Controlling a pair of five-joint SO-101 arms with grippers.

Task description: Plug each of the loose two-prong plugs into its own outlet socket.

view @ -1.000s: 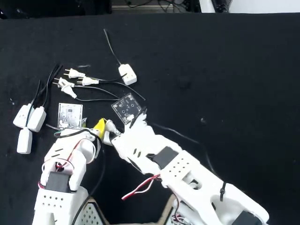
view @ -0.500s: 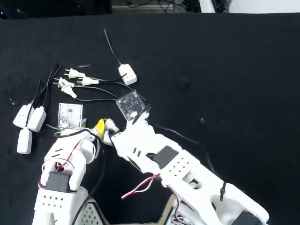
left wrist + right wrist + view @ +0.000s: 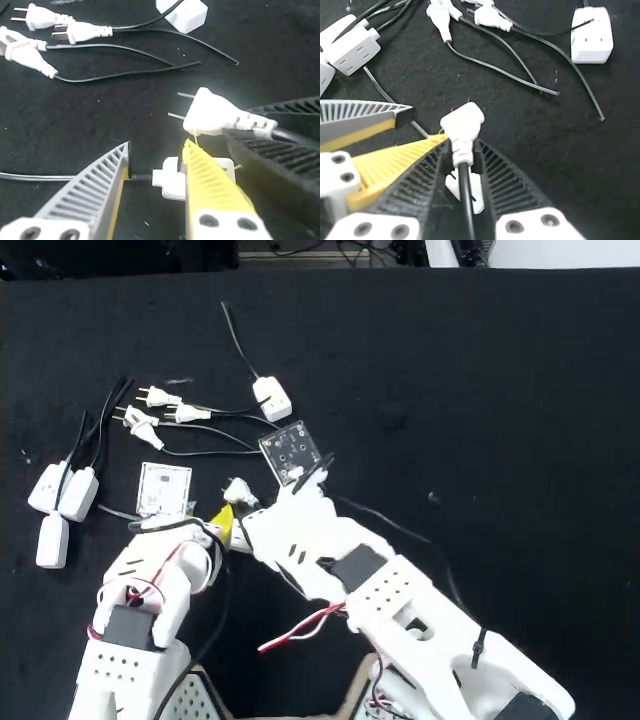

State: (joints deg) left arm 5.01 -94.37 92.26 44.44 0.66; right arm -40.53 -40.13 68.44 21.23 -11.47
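Note:
My right gripper (image 3: 462, 144) is shut on a white two-prong plug (image 3: 462, 123), its prongs pointing away from the arm; in the high view the plug (image 3: 237, 489) sits left of centre. My left gripper (image 3: 156, 148) stands open right beside it, the yellow finger (image 3: 207, 185) lying over a small white socket (image 3: 166, 178) on the cloth. That plug (image 3: 210, 114) hovers just past the yellow fingertip. Four loose plugs (image 3: 160, 410) lie at the far left. A white outlet socket (image 3: 272, 398) sits beyond them.
Three more white socket blocks (image 3: 58, 502) with black cords lie at the left edge. Thin black cords (image 3: 215, 435) run between the loose plugs and the arms. The black cloth (image 3: 480, 390) stretches out to the right.
My right gripper has carried the plug a little farther from the arm bases. My left arm has shifted slightly right alongside it.

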